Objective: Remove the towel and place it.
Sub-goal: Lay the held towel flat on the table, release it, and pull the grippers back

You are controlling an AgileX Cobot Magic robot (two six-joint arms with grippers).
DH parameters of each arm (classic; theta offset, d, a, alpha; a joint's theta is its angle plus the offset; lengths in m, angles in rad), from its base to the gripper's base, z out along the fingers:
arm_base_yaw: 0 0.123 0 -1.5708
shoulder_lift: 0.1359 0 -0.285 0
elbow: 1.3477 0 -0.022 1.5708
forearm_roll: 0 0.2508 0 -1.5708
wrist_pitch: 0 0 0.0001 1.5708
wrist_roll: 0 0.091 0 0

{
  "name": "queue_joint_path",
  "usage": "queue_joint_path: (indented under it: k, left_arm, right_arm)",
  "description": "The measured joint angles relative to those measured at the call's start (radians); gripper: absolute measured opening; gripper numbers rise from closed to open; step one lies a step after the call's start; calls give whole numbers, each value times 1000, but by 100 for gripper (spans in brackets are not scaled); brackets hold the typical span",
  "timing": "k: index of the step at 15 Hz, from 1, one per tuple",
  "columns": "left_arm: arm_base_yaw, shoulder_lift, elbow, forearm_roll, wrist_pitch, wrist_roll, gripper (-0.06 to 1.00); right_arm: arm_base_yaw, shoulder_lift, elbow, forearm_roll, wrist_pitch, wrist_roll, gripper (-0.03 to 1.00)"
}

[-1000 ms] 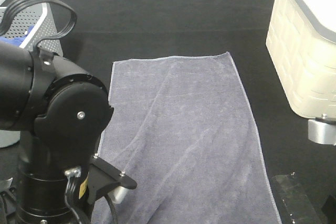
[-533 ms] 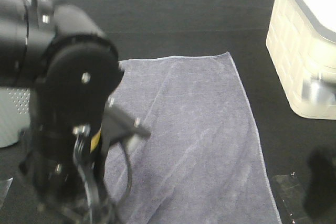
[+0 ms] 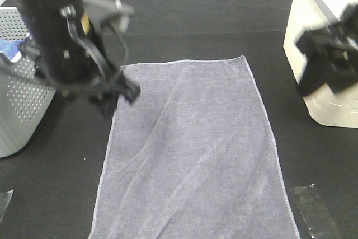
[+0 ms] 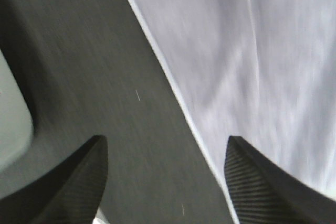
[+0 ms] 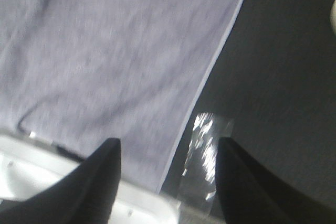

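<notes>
Blur smears both arms in the high view; the wrist cameras alone show the left gripper (image 4: 165,187) and right gripper (image 5: 168,182) clearly, each with dark ribbed fingers spread and nothing between them. The large slate grey-blue terry towel (image 3: 196,149) lies flat on the matte black table (image 3: 196,15), softly creased and thinly hemmed, its near end cut off. The perforated grey basket (image 3: 22,93) is half out of frame.
</notes>
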Motion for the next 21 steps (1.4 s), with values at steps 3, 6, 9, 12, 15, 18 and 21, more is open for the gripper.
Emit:
queue_joint_path:
  k: [3, 6, 9, 12, 15, 18, 21]
  left_arm:
    - [85, 0, -24, 0, -133, 1, 61]
    - [154, 2, -24, 0, -294, 3, 61]
    - [198, 24, -39, 0, -383, 3, 61]
    - [259, 153, -131, -21, -420, 3, 61]
    - [276, 293, -249, -33, -420, 3, 61]
    - [297, 436, -430, -72, -375, 0, 61]
    - [309, 587, -654, -85, -258, 0, 61]
  right_arm:
    - [0, 134, -159, -22, -20, 0, 52]
    - [0, 253, -283, -26, -44, 0, 52]
    - [0, 336, -370, -42, -49, 0, 52]
    - [0, 479, -516, -93, -98, 0, 52]
    - [0, 602, -641, -127, -102, 0, 52]
    - [0, 692, -708, -134, -96, 0, 52]
    - [0, 728, -712, -134, -95, 0, 52]
